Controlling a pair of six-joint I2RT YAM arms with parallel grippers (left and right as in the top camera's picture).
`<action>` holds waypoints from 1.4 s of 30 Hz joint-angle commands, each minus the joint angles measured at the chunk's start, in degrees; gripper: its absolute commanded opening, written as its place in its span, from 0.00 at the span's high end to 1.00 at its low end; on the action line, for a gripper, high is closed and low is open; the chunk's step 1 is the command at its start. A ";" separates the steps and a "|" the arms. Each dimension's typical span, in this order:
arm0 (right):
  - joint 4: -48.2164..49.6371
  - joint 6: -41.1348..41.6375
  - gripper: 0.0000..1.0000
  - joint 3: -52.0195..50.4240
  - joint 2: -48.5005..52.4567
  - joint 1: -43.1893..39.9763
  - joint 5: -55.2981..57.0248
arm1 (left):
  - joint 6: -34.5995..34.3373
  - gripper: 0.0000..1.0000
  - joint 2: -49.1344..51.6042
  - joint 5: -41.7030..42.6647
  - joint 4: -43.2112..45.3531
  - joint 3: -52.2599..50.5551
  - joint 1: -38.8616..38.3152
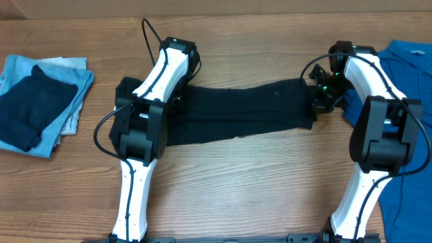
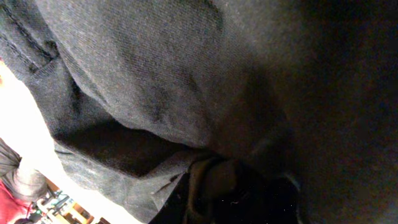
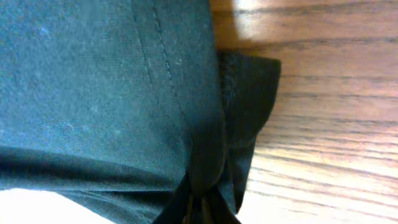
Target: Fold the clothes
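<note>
Black shirt (image 1: 243, 111), folded into a long band, stretches across the middle of the wooden counter (image 1: 256, 182) between two robot arms. Left hand (image 1: 177, 101) is clamped shut on its left end and right hand (image 1: 317, 100) on its right end. A blue shirt (image 1: 412, 61) lies at the counter's right edge, and a folded stack (image 1: 40, 101) sits far left.

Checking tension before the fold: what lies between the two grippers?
The black shirt, spanning as a flat band from the left gripper to the right gripper; the overhead view shows it.
</note>
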 commanded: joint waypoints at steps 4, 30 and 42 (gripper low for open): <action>-2.12 2.01 0.74 0.74 0.04 -0.83 7.26 | 1.79 0.91 0.33 -1.14 -0.02 -0.26 0.33; 7.87 5.22 0.92 -5.70 0.17 0.72 -3.45 | 2.19 0.96 0.35 4.72 -0.20 -1.95 0.24; 10.05 5.25 0.91 -7.98 0.26 0.72 -3.52 | 5.27 0.14 0.26 3.19 -6.27 2.60 1.70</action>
